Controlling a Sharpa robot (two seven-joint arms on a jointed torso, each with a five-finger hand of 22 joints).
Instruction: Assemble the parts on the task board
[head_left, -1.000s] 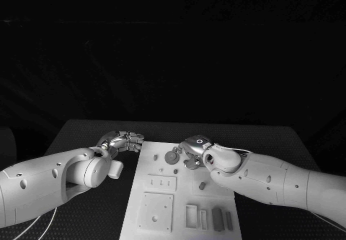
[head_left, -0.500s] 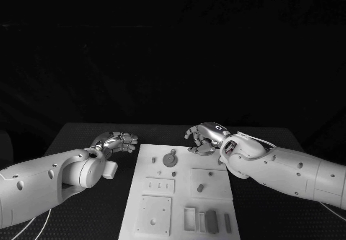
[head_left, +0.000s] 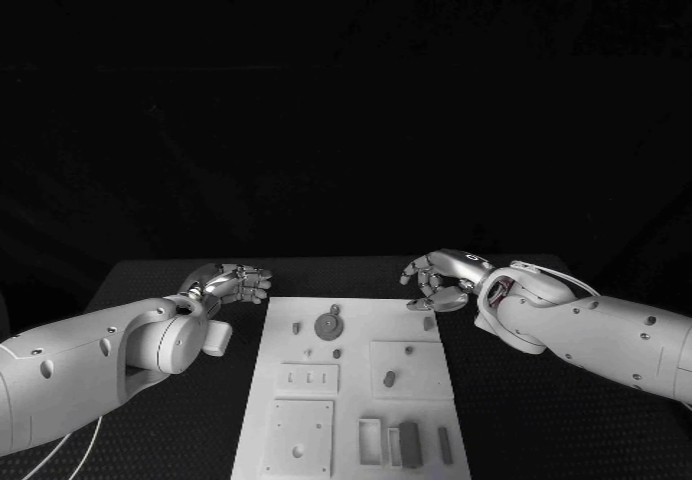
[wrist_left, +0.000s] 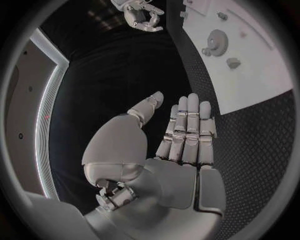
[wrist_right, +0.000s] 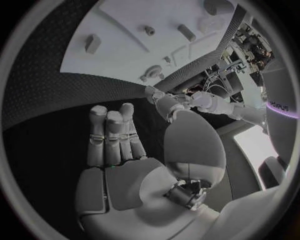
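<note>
Task board (head_left: 361, 400) unchanged; right hand (head_left: 441, 280) has withdrawn beyond its far corner.

1 task board (head_left: 353, 400), 2 hands, 2 arms

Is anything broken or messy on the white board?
Nothing stands out. The board lies flat and looks whole, with the small parts neatly on it. Both hands, left and right, hold nothing.
</note>
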